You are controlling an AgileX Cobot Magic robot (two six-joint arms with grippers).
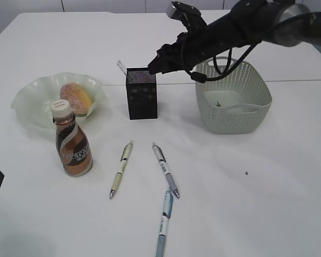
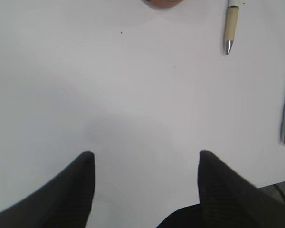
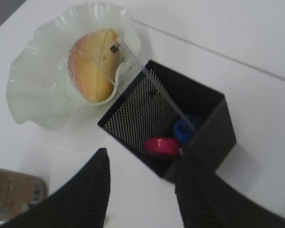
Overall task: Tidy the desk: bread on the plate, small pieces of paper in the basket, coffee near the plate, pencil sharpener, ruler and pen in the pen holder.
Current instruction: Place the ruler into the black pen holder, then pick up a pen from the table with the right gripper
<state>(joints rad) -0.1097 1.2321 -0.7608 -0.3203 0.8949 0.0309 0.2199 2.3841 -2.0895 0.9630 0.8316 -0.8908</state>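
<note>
Holder [image 3: 180, 128]: ruler [image 3: 156, 88] leaned inside, toward 11 o'clock. Right gripper [image 3: 142, 190]: spread, empty, hung above. Left gripper [image 2: 145, 183]: spread over bare table [image 2: 133, 95]. Bread [image 1: 76, 98]: seated on plate [image 1: 29, 101].

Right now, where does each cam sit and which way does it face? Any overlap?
Exterior: raised at the table's front, slanting down; right arm's gripper over the pen holder.
Left wrist: low, facing the table; open left gripper, cream pen.
Right wrist: above the holder, looking in; ruler, red and blue items inside, bread beyond; open fingers.
Shared: exterior and right wrist both show holder, bread, plate.
</note>
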